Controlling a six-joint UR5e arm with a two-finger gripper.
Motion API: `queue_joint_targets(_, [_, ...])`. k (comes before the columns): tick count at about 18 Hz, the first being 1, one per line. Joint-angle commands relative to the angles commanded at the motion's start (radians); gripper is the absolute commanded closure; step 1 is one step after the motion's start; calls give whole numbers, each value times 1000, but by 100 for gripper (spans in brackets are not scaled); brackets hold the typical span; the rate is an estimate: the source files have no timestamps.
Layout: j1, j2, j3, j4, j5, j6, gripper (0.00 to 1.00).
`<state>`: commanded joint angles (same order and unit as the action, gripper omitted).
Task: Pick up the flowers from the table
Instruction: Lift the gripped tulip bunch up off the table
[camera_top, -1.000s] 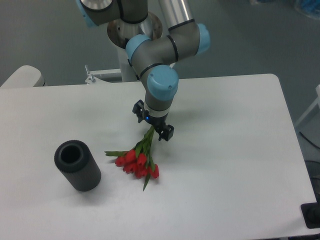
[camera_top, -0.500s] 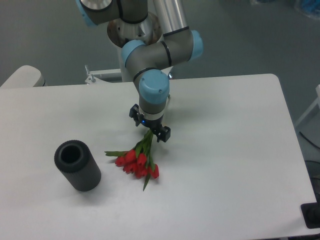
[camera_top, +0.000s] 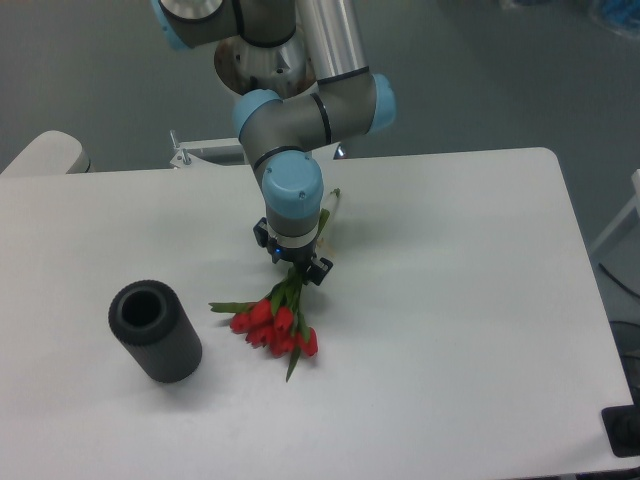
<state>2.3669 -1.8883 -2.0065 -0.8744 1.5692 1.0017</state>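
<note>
While lying flat on the white desk, the bunch sits a little left of centre and toward the near edge.
Flowers (camera_top: 275, 322): red buds clustered at the near end; green stems run up and away toward the arm; one leaf sticks out to the left, another points toward the near edge.
Stem end: passes under the gripper; a pale tip shows beyond it, on the far side of the wrist.
Gripper (camera_top: 292, 262): black, pointing down, set directly over the stems just above the buds; a small blue light shows on its body.
Jaws: apart, not pressed on the stems.
Arm (camera_top: 292, 180): grey links with light-blue caps, bending down from a metal base at the far edge.
Cylinder (camera_top: 154, 331): black, ribbed, open-topped, standing left of the buds and apart from them.
Desk (camera_top: 470, 300): matte white, rounded corners.
</note>
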Motion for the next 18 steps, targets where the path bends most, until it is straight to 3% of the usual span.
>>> queue_joint_targets(4, [0, 6, 12, -2, 11, 5, 86])
queue_joint_targets(13, [12, -1, 147, -25, 12, 11, 96])
queue_joint_targets(18, [23, -70, 262, -43, 8, 12, 96])
